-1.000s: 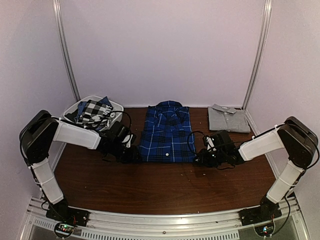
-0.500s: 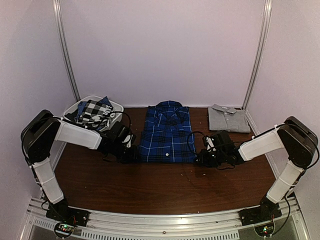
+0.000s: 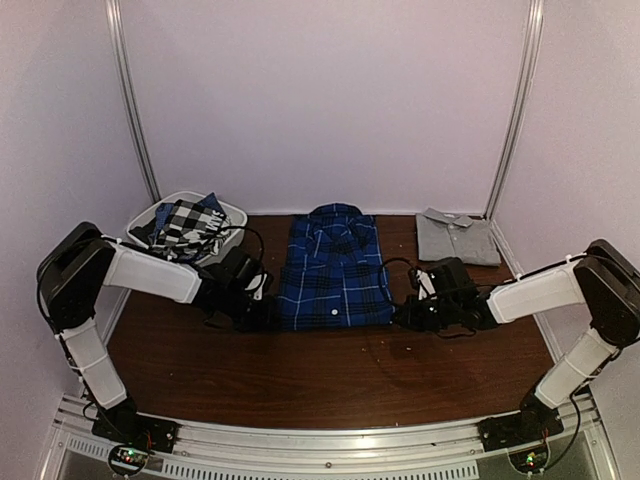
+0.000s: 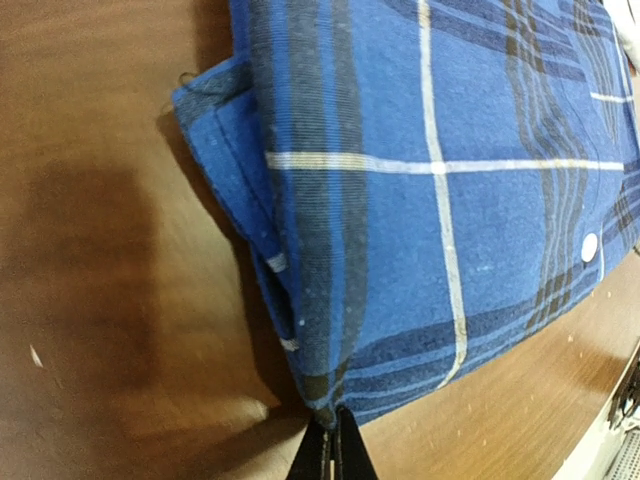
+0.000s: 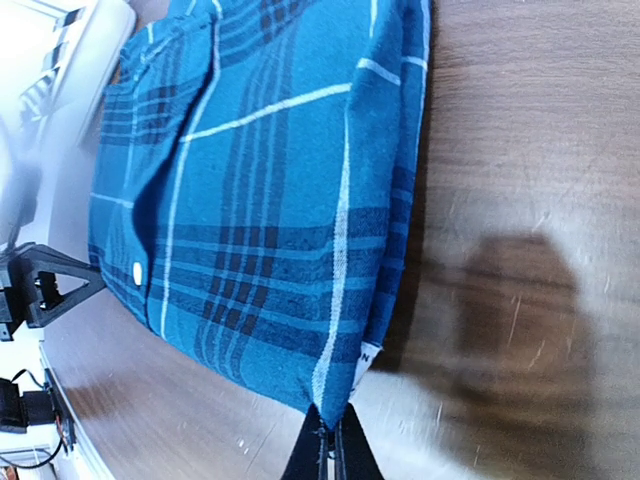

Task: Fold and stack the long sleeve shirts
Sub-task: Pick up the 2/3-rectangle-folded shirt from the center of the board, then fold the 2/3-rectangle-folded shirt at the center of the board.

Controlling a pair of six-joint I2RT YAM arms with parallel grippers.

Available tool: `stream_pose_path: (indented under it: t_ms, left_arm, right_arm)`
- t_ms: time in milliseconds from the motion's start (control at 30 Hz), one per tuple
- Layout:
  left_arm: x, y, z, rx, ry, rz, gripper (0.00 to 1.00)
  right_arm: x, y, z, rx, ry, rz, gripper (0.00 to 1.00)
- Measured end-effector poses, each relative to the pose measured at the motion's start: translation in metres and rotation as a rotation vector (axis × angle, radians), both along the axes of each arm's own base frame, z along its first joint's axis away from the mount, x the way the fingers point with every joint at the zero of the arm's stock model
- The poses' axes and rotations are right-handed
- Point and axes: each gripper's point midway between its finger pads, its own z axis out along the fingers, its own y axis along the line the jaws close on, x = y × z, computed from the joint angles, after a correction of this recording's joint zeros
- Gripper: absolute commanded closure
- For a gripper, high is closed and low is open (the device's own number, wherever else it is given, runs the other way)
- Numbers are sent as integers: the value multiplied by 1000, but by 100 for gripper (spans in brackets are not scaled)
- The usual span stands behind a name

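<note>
Nearest you, your left gripper (image 4: pixel 331 445) and right gripper (image 5: pixel 328 445) each pinch a near corner of the blue plaid shirt (image 3: pixel 335 270) mid-table (half-folded, I judge). Far right, the grey shirt (image 3: pixel 457 240) lies folded; far left, the check shirt (image 3: pixel 183 224) sits unfolded in the basket (image 3: pixel 238 213).

The royal-blue plaid shirt (image 3: pixel 333 270) lay flat, folded into a neat rectangle, front up, collar at the far end, black and white lines crossing it, one white button showing near the hem; it spanned the gap between the two pincers; its near left corner sat nipped in the closed tips of the left pincer (image 4: pixel 333 450); its near right corner likewise in the right pincer (image 5: pixel 328 450); the plain grey shirt (image 3: pixel 456 240) lay folded, collar uppermost, beyond the right pincer and slightly to its right; the black-and-white check shirt (image 3: pixel 185 225) sat crumpled in a heap beyond the left pincer, off to its left.
</note>
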Motion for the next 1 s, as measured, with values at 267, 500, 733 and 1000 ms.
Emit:
stream_pose_path:
  t_ms: [267, 500, 733, 1000]
  left_arm:
    - [-45, -2, 18, -3, -16, -55, 100]
    - [-89, -2, 42, -2, -45, -84, 100]
    - [-108, -6, 83, -24, -93, -106, 100]
    - [-63, -14, 143, -25, -183, -74, 100]
  right_arm:
    - [-41, -8, 23, 31, -32, 50, 100]
    - [-86, -11, 50, 78, -58, 103, 100]
    - [-105, -19, 86, 119, -86, 104, 100]
    - [-56, -17, 161, 83, -182, 3, 100]
